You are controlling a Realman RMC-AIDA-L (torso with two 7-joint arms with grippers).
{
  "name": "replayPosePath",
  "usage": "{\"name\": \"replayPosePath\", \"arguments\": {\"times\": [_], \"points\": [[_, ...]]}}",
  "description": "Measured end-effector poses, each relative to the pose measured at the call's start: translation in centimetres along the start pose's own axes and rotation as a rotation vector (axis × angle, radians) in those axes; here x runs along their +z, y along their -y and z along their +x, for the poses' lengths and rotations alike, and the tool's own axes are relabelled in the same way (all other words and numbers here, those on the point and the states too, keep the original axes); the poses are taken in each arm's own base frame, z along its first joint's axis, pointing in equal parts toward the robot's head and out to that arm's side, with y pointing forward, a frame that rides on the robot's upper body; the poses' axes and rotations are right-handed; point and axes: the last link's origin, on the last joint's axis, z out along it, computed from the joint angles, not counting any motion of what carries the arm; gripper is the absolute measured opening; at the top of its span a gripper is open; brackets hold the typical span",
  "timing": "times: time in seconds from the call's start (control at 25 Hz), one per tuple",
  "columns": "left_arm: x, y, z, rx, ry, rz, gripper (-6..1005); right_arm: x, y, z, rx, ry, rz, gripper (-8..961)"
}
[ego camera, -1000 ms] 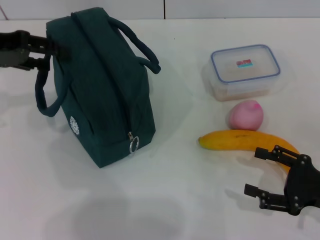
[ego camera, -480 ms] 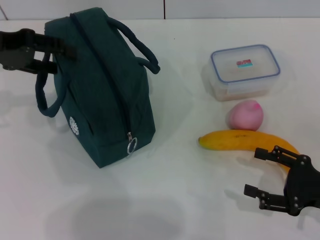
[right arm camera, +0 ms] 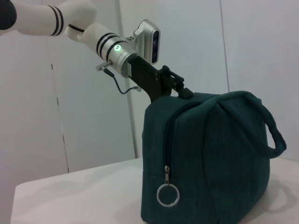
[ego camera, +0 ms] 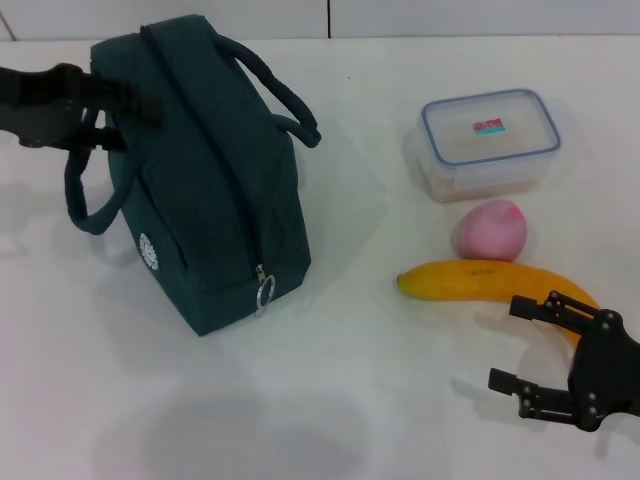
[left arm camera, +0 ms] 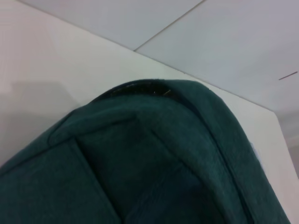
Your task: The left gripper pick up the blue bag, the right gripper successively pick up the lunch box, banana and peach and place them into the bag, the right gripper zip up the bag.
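Bag [ego camera: 215, 190] sits unzipped on the tabletop [ego camera: 330, 400], long axis running away from the robot, with the left gripper [ego camera: 120, 105] right at its far upper corner, whether spread or pinching I cannot tell, while the right gripper [ego camera: 520, 345] waits spread beside the banana [ego camera: 480, 280].

Setting: robot test lab, staged bench. A plain white bench [ego camera: 330, 400] is carrying only a few props, most of them close together. Bare white wall panels [right arm camera: 84, 107] with thin seams are standing behind the left end effector [right arm camera: 180, 88], whose white-and-silver arm [right arm camera: 70, 28] is showing a lit green indicator and a wrist-mounted camera [right arm camera: 148, 41].
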Motion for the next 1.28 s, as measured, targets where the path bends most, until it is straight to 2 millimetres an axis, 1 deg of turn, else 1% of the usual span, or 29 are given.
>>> {"name": "replayPosePath", "arguments": {"times": [0.08, 0.2, 0.32, 0.56, 0.76, 0.96, 1.12, 1.2, 1.28], "points": [[0.1, 0.1, -0.1, 0.026, 0.000, -0.004, 749, 0.0, 0.0, 0.0, 0.000, -0.001, 0.001, 818], [0.1, 0.2, -0.2, 0.075, -0.033, -0.030, 647, 0.0, 0.0, 0.0, 0.000, -0.002, 0.002, 817], [0.1, 0.5, -0.4, 0.074, -0.047, -0.042, 544, 0.0, 0.0, 0.0, 0.000, -0.002, 0.002, 816], [0.2, 0.5, -0.5, 0.065, -0.045, -0.042, 408, 0.0, 0.0, 0.0, 0.000, -0.002, 0.002, 815], [-0.2, 0.6, -0.4, 0.055, -0.069, -0.054, 294, 0.0, 0.1, 0.0, -0.001, 0.002, 0.006, 814], [-0.2, 0.4, -0.4, 0.055, -0.073, -0.074, 70, 0.0, 0.2, -0.2, 0.003, 0.016, 0.021, 812], [-0.4, 0.0, -0.5, 0.055, -0.098, -0.134, 45, 0.0, 0.5, -0.9, 0.051, 0.108, 0.086, 811], [-0.4, -0.4, -0.7, 0.053, -0.108, -0.187, 32, -0.3, 0.7, -1.6, 0.126, 0.209, 0.153, 811], [-0.4, -0.7, -0.9, 0.053, -0.109, -0.225, 32, -0.9, 1.1, -2.3, 0.241, 0.322, 0.223, 810]]}}
